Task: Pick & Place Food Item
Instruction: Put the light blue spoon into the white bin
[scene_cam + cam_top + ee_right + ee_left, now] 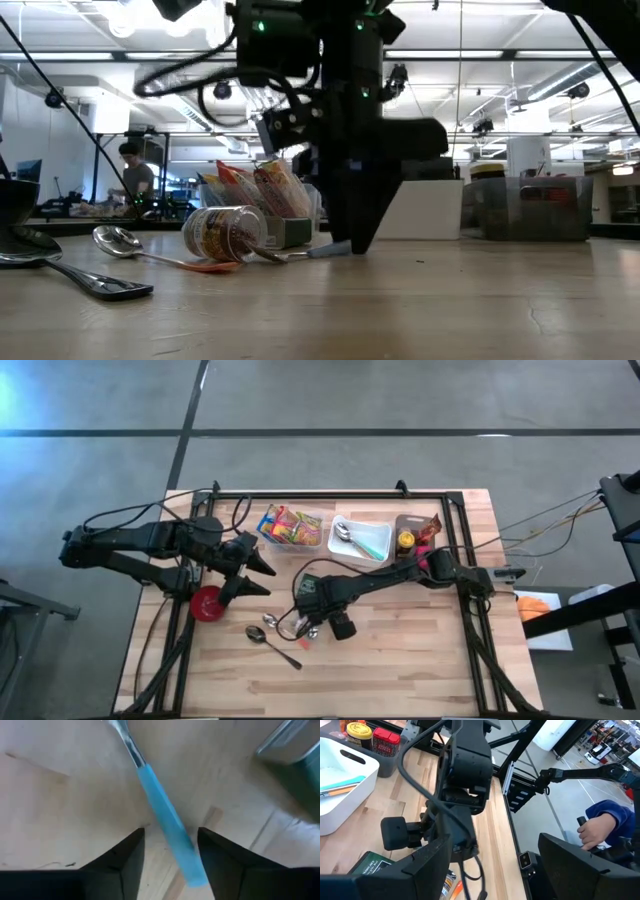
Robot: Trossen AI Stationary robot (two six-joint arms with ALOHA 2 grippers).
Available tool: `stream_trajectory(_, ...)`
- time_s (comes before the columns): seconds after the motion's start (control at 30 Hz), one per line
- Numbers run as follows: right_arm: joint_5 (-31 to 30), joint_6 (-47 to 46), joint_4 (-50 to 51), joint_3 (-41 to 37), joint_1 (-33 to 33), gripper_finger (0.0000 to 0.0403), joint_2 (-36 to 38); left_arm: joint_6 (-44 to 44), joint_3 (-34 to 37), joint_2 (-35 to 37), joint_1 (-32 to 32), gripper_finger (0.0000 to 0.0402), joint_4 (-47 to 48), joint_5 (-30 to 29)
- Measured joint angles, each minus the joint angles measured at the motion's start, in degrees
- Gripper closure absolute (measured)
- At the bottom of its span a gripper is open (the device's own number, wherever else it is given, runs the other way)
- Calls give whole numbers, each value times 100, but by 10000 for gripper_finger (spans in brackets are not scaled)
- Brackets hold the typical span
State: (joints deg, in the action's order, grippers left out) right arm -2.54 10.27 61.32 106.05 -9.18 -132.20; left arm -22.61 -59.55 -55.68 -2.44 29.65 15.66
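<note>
Right tool [167, 852] down at the surface [400, 650] centre, fingers apart, straddling a blue-handled utensil [167, 827] lying flat; not yet clamped. Left tool [258, 572] waiting with fingers apart over the left side, beside a red bowl [208, 603]. Toppled jar [225, 233] near the spoons [70, 262]. Pick barely begun; grasp, lift and placement all left.

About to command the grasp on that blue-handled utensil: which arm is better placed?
Right. The right pincer already straddles the blue handle down on the table; the left pincer waits off beside the red bowl.
</note>
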Motion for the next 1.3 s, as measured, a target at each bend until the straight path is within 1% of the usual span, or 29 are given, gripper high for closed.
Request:
stream_trajectory(0.3,-17,-32,-210,-316,0,279,35,0,0,-2,0,102,0,0)
stream_trajectory(0.4,-20,-14,-218,-320,-25,316,35,0,0,-2,0,102,0,0)
stream_trajectory(0.5,-18,-9,-184,-323,-47,365,36,0,0,-2,0,102,0,0)
stream_trajectory(0.53,-19,-20,-165,-323,-55,373,37,0,0,-2,0,102,0,0)
stream_trajectory(0.67,-36,-288,-53,-331,-91,373,70,0,0,-2,0,102,-1,0)
stream_trajectory(0.8,-38,-515,329,-346,-146,374,158,0,0,-2,0,102,-2,0)
stream_trajectory(0.97,-31,-854,600,-369,-240,390,400,0,0,-2,0,102,-2,0)
stream_trajectory(1.07,-86,-1013,595,-373,-271,399,677,1,0,-2,0,102,4,0)
stream_trajectory(1.2,-444,-1273,580,-402,-261,399,1080,-49,0,-2,0,102,46,1)
stream_trajectory(1.3,-725,-1363,575,-450,-249,398,1360,-373,0,-2,0,102,47,0)
